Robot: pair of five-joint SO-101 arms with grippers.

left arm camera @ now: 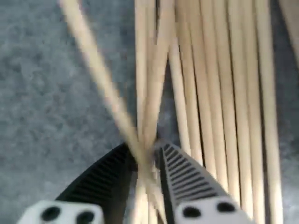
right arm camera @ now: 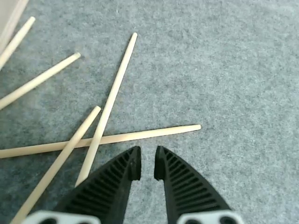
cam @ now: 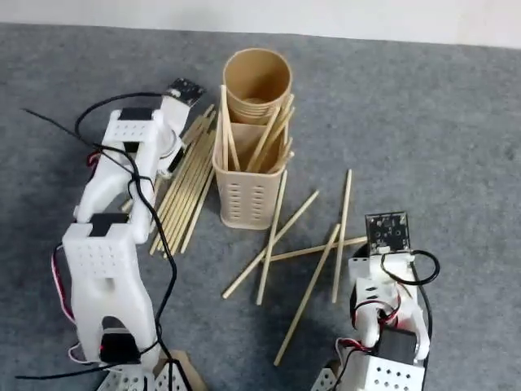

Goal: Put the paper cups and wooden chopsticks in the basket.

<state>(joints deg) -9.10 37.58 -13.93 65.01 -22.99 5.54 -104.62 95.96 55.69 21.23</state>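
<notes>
A beige perforated basket (cam: 244,199) stands mid-table, holding stacked paper cups (cam: 257,80) and several wooden chopsticks (cam: 273,138) leaning upright. A pile of chopsticks (cam: 183,191) lies on the table to its left. My left gripper (left arm camera: 145,151) is down over that pile (left arm camera: 224,93) and shut on a couple of chopsticks (left arm camera: 140,135) that cross between its fingers. Loose chopsticks (cam: 305,244) lie scattered right of the basket. My right gripper (right arm camera: 147,163) sits low just short of those loose chopsticks (right arm camera: 110,105), shut, with nothing between its fingers.
Grey carpet-like cloth (cam: 440,130) covers the table, with free room to the right of the basket. The left arm (cam: 114,236) and its black cables stretch along the left side. The right arm's base (cam: 387,342) stands at the front right.
</notes>
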